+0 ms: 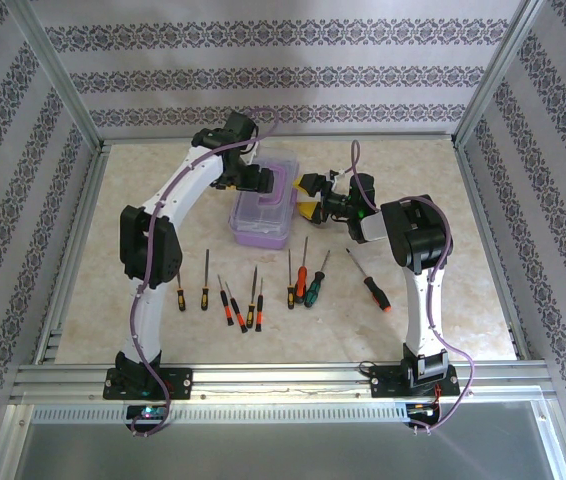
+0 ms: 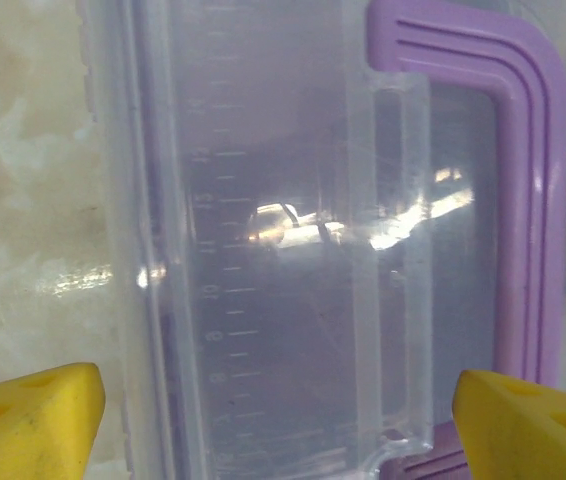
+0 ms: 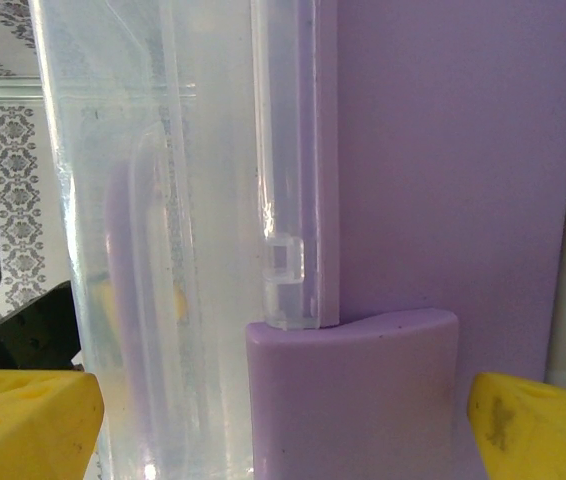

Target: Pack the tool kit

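box is sitting at mid table, its long axis running away from the arm bases, and both claws are crowding it. left gripper is hovering over the lid with its yellow fingers spread wide, one past the box's edge and one over the purple handle; i am not seeing either one pressing on anything. right gripper is facing the box's right side, also spread wide, straddling a purple tab at the lid's edge and pinching nothing. lid is looking shut to me, and through the glare i am making out no tool inside. screwdrivers are lying in a row on the near side of the box, shafts pointing away from the bases. i am judging the lid has to come open first, and both claws are sitting about equally near it.
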